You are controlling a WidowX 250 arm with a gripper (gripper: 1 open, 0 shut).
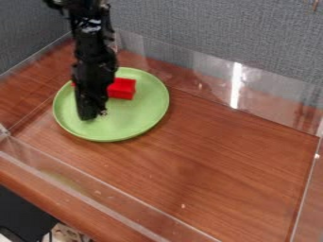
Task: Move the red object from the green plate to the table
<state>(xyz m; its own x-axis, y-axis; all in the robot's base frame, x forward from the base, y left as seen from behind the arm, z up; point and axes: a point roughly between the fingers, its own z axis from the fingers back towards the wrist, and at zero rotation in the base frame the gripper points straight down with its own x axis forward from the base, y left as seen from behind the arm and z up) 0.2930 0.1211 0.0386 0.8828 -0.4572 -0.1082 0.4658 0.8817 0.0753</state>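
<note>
The red object [123, 89] is a small bright block lying on the far part of the green plate [142, 115], which rests on the table [214, 180]. My gripper [90, 112] comes down from a black arm onto the plate's left half. Its fingers are together and their tips are at the plate's surface. The block sits just to the right of the gripper's body, touching it or nearly so, and does not show between the fingertips. The arm hides the block's left end.
Low clear acrylic walls [240, 80] edge the wooden tabletop on all sides. A grey backdrop stands behind the far wall. Bare wood stretches to the right of the plate and in front of it.
</note>
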